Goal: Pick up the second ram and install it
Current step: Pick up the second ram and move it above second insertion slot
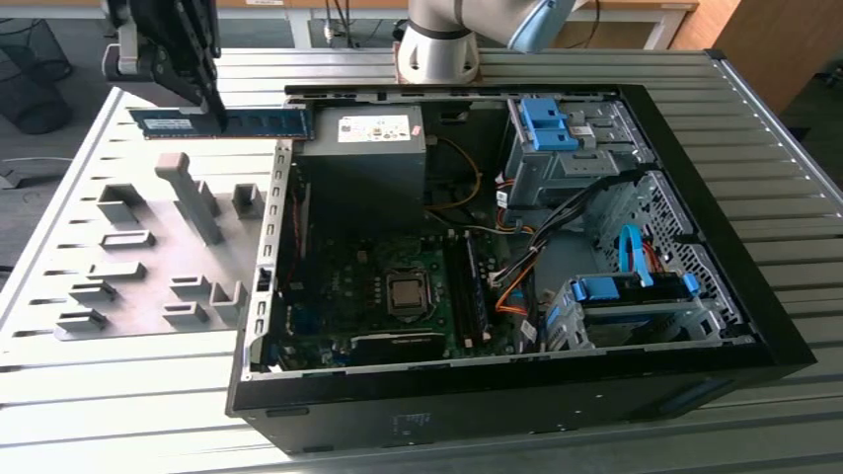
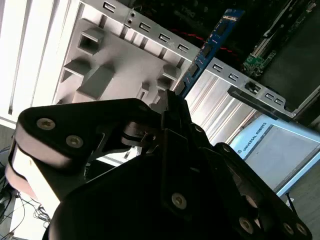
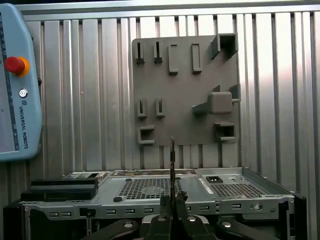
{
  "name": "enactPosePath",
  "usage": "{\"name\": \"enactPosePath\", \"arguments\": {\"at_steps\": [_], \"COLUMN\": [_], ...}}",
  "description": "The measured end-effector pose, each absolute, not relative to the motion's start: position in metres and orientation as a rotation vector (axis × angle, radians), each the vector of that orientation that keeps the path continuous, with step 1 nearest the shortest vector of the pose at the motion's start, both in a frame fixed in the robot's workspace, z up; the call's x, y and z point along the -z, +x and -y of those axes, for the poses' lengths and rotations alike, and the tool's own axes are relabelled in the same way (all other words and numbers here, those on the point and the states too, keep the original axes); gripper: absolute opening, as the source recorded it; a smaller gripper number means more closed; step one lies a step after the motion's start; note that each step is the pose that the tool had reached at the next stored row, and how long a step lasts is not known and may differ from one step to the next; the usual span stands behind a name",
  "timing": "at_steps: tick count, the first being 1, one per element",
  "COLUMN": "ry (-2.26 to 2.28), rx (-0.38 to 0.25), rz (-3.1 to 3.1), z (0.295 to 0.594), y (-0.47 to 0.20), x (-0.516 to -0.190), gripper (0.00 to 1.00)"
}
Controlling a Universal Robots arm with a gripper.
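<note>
The second ram [image 1: 264,122], a long blue strip with black chips, hangs level above the table's far left corner in the exterior view, just outside the open computer case [image 1: 737,326]. My gripper [image 1: 211,107] is shut on it near its middle. In the second wrist view the ram [image 2: 215,37] juts out from the black gripper [image 2: 172,100] toward the case wall. The first wrist view shows the ram [image 3: 172,160] edge-on, pinched at the gripper [image 3: 173,197]. The motherboard's memory slots [image 1: 468,286] lie inside the case.
A grey holder plate [image 1: 145,257] with raised blocks lies on the slatted table left of the case. Inside the case are a power supply [image 1: 375,133], blue drive brackets [image 1: 547,123] and orange cables [image 1: 514,286]. A teach pendant [image 3: 15,85] lies nearby.
</note>
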State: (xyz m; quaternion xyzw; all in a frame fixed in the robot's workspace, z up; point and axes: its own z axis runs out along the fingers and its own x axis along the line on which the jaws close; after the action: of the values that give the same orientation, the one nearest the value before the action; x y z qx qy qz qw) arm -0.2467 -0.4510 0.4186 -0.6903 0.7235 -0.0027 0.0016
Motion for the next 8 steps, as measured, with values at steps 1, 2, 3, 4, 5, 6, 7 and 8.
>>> {"name": "enactPosePath", "arguments": {"at_steps": [1, 2, 3, 4, 5, 6, 7, 8], "ry": [-2.166, -2.166, -2.167, -2.166, -2.167, -2.166, -2.167, -2.167], "rx": [0.008, 0.008, 0.008, 0.008, 0.008, 0.009, 0.009, 0.009], "rz": [-2.271, -2.271, -2.271, -2.271, -2.271, -2.271, -2.271, -2.271], "z": [0.4509, 0.4509, 0.4509, 0.4509, 0.4509, 0.4509, 0.4507, 0.4503], "y": [-0.2447, -0.2428, -0.2408, -0.2388, -0.2366, -0.2366, -0.2382, -0.2412], "x": [-0.4186, -0.4186, -0.4186, -0.4186, -0.4186, -0.4185, -0.4183, -0.4178], "gripper": [0.14, 0.14, 0.14, 0.14, 0.14, 0.14, 0.14, 0.14]}}
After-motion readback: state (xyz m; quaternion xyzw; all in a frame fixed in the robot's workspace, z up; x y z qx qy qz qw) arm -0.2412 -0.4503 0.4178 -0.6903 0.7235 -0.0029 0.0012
